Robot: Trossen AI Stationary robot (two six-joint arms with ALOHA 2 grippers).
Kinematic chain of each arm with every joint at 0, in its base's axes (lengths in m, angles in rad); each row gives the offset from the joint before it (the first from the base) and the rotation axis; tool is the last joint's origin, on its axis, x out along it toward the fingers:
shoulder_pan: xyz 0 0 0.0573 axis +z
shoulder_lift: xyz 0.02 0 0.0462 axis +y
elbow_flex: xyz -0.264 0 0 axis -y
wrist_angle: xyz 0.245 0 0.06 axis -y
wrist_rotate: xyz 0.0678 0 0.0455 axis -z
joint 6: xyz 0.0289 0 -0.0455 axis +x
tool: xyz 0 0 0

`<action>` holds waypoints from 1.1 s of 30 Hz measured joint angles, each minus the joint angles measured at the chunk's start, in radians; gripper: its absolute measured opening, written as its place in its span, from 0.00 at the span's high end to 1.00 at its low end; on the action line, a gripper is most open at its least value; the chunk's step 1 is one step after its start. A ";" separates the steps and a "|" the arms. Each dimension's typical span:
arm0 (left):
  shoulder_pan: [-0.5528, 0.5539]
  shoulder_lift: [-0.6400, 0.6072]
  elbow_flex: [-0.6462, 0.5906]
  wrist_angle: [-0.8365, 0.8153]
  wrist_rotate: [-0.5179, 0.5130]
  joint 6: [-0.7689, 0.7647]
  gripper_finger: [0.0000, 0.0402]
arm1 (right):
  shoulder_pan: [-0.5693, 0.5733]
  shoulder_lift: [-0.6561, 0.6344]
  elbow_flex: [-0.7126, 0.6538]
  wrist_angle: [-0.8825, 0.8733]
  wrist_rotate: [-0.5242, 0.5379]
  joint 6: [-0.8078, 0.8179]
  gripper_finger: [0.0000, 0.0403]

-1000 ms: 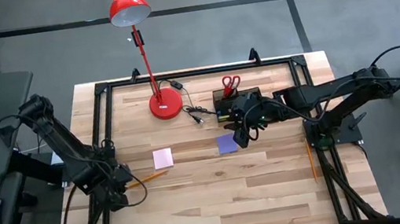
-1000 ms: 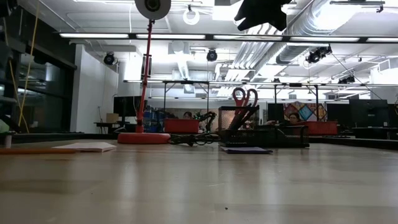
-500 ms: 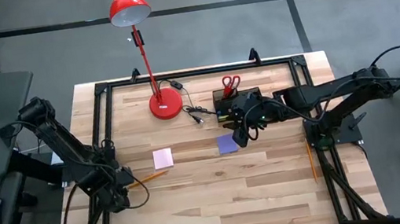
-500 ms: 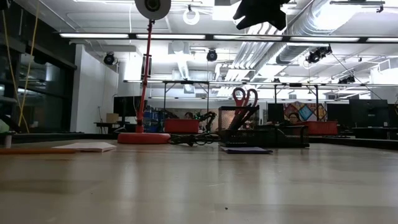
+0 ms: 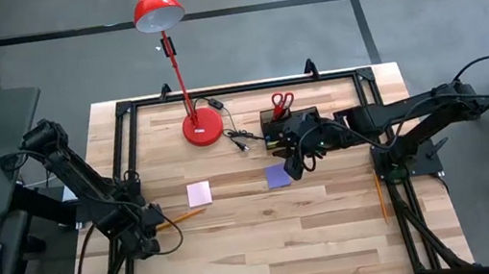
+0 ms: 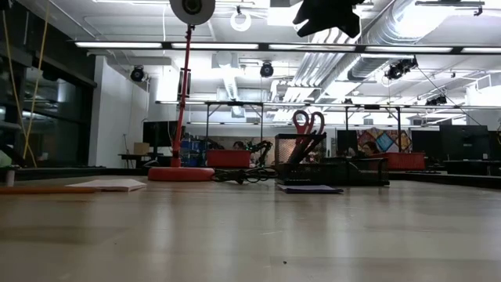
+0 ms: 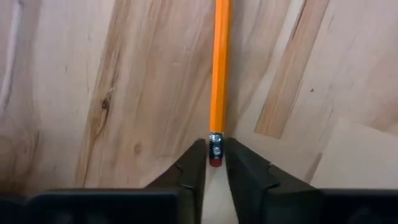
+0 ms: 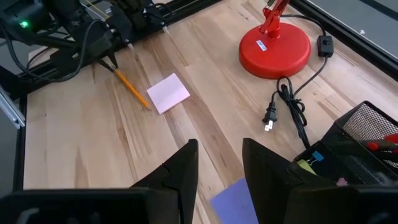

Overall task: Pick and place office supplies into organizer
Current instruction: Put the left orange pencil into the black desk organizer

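Pale wooden tabletop [image 5: 270,240] carries the job's current step: the left hand [image 7: 212,163] has its fingers pinched on the eraser end of an orange pencil [image 7: 219,68] that lies flat and runs straight ahead of it. The right hand [image 8: 219,163] waits with fingers spread above the purple sticky-note pad [image 8: 233,199], with the black organizer [image 5: 287,123] close beside it and red scissors [image 5: 281,102] already standing inside. Next, I judge, the left hand must lift without letting the thin pencil swivel, then carry it well across toward the right hand's side.
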 joint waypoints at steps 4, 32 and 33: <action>0.000 -0.002 0.000 0.017 -0.043 -0.001 0.98 | 0.000 0.000 0.000 0.000 0.000 0.000 0.72; 0.000 0.035 0.002 0.192 -0.167 -0.026 0.78 | 0.000 0.000 0.000 -0.001 0.000 0.002 0.72; 0.000 0.042 0.002 0.186 -0.174 -0.031 0.75 | 0.000 0.000 0.000 -0.001 0.000 0.002 0.72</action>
